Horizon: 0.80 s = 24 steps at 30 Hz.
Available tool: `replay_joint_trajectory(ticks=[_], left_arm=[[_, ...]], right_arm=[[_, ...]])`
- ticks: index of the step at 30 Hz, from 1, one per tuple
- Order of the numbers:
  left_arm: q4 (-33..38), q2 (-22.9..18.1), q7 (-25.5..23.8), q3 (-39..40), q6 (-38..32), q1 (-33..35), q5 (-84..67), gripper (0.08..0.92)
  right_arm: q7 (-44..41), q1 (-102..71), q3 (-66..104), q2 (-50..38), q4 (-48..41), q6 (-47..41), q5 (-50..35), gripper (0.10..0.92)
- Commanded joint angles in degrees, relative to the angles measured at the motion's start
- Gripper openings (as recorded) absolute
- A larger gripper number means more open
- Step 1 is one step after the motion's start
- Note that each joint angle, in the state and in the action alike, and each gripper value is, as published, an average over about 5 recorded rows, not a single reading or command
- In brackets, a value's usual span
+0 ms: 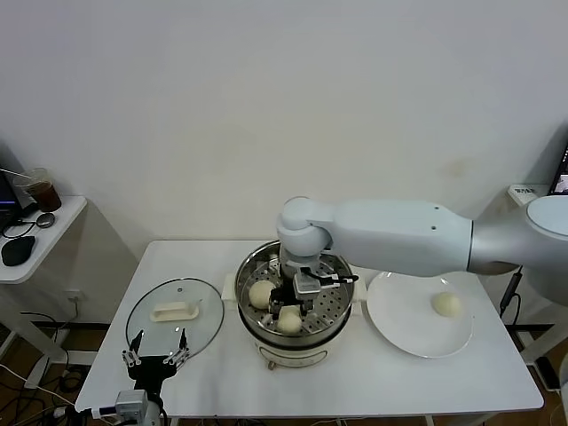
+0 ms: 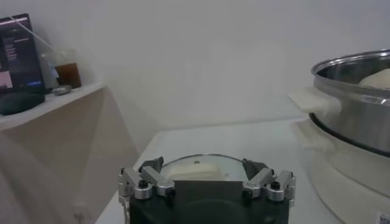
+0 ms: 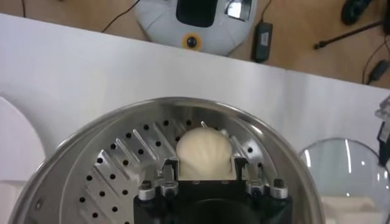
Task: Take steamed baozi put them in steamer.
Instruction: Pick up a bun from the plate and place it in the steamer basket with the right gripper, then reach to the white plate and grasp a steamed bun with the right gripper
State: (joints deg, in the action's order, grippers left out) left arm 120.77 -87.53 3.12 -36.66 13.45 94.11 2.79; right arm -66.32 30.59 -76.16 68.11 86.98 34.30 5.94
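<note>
One arm reaches into the steamer (image 1: 333, 306), its right end effector (image 3: 205, 165) part-open around a baozi (image 3: 204, 153).

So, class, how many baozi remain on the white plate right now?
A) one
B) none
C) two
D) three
A: in the head view a single baozi lies on the white plate; the other buns visible are in the steamer, where the right end effector is working.

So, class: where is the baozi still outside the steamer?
In the head view, that baozi lies alone on the white plate, on the robot's right of the steamer.
</note>
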Motion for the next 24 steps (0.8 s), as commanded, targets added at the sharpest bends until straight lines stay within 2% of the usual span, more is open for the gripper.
replay_joint_trajectory(ticks=[1,7,10,15,18,24], left_arm=[[0.1,0.0,0.0,0.0,0.0,0.0,0.0,0.823],[0.2,0.0,0.0,0.0,0.0,0.1,0.0,0.823],[0.2,0.1,-0.1,0.0,0.0,0.2,0.0,0.823],[0.2,0.2,-0.1,0.0,0.0,0.1,0.0,0.823],[0.4,0.3,-0.1,-0.1,0.0,0.1,0.0,0.823],[0.8,0.7,-0.4,-0.2,0.1,-0.1,-0.3,0.823]], right_arm=[[0.2,0.6,-0.9,-0.2,0.4,-0.3,-1.6,0.624],[-0.1,3.2,0.3,-1.3,-0.1,-1.0,-6.4,0.785],[-0.8,6.5,0.6,-3.2,-0.5,-1.8,-10.1,0.817],[-0.7,11.6,-0.3,-9.6,-0.8,-6.1,-16.5,0.823],[0.8,13.6,-1.5,-14.5,-2.1,-13.8,-24.1,0.823],[2.3,11.7,1.8,-21.8,-7.1,-37.0,-39.1,0.823]])
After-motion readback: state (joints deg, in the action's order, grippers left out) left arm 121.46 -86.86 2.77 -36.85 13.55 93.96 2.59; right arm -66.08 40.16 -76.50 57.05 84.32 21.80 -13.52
